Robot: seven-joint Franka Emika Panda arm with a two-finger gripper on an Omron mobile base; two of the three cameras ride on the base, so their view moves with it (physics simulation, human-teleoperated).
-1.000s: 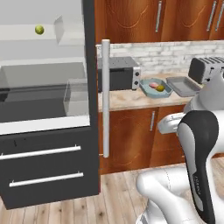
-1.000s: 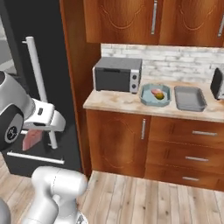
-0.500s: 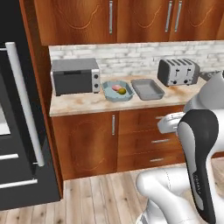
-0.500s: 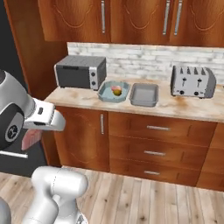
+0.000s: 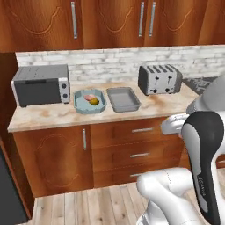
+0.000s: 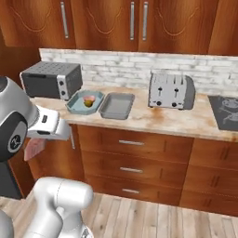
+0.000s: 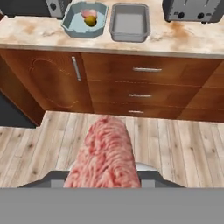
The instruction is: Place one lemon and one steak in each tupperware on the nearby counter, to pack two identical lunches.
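Closest to me, at the bottom centre of the hand view, the gripper [image 7: 105, 186] has its jaws spread wide around a steak [image 7: 105, 155], the pink slab sticking out ahead of the hand over the plank floor; in the right base view the same meat [image 6: 34, 148] hangs at the left edge under the white arm. Beyond it stand the brown drawers, and above them the counter [image 7: 183, 41] across the top of the hand view. On it, upper left, sits the blue tub [image 7: 70, 24] with a lemon [image 7: 90, 20] and another steak [image 7: 89, 13] already inside, so that lunch looks packed. Just beside it, to its right in this view, the grey tub [image 7: 113, 26] seems bare, and I would judge that is where this slab belongs. To do it well, the hand should rise above the counter edge before reaching in, come down over the middle of the grey tub clear of its broad rim, and lay the meat flat before letting go. Farther right stands the toaster [image 7: 192, 11], well apart, and at the far left in the left base view the toaster oven [image 5: 39, 85]; neither should be brushed.
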